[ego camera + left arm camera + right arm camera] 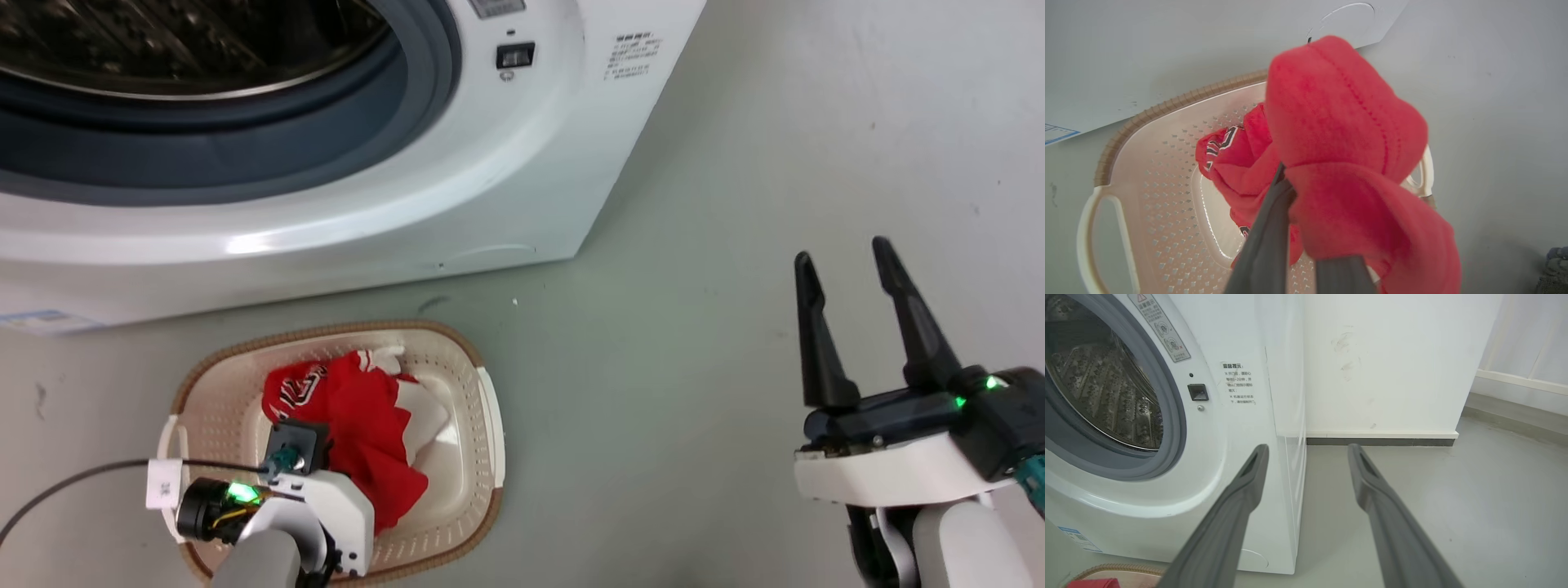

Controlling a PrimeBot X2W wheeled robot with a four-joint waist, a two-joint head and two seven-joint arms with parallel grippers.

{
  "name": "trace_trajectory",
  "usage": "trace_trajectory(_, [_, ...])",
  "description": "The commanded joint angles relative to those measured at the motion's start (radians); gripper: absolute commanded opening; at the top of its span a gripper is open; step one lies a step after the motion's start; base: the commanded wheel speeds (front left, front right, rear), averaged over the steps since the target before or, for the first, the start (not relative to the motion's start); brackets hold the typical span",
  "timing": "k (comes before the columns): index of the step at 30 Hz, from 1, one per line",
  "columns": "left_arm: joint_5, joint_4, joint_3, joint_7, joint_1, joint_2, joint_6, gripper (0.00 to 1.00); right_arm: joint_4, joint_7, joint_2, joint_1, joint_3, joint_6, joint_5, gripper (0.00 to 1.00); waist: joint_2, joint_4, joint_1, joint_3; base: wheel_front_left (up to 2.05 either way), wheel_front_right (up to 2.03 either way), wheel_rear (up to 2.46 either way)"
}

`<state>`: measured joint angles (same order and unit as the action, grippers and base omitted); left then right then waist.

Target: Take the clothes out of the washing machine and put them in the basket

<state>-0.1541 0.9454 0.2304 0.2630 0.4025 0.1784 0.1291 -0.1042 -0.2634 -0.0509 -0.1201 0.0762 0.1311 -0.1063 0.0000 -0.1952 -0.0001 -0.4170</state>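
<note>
Bright red soft basketball clothes [1347, 122] hang pinched in the left gripper [1298, 192], directly above the low cream perforated plastic basket [1155, 175] where more red fabric lies. Release is straight down. Off to the side, the right gripper [841, 251] stands well apart, fingers spread.

Place: laundry corner of a plain room.
Evidence: front-loading washing machine [1224, 465] standing on bare grey floor [1453, 506]; white wall [1392, 367] just beside it.

The clothes [1347, 122] are soft, fuzzy cloth. The basket [220, 392] is matt, perforated plastic. The washing machine [367, 204] has a glossy, smooth shell; at eleven o'clock its drum [163, 41] is shiny steel.
</note>
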Motion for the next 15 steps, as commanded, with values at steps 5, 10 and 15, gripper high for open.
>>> trace_trajectory(5, [-0.018,0.171,0.023,-0.001,0.144,0.002,0.001,0.0,-0.027,-0.002,0.001,-0.063,-0.02,-0.001,-0.009,1.0,0.0,-0.009,0.0001,-0.175,0.0,0.0,0.0])
trace_trajectory(10, [-0.027,0.273,0.041,-0.031,0.243,-0.004,0.001,0.0,-0.05,-0.002,0.002,-0.101,-0.032,-0.001,-0.015,1.0,0.0,-0.01,0.0001,-0.262,0.0,0.0,0.0])
trace_trajectory(15, [-0.025,0.314,0.056,-0.077,0.306,-0.002,-0.003,0.0,-0.069,-0.002,0.001,-0.127,-0.043,-0.001,-0.021,1.0,0.0,-0.007,0.0001,-0.317,0.0,0.0,0.0])
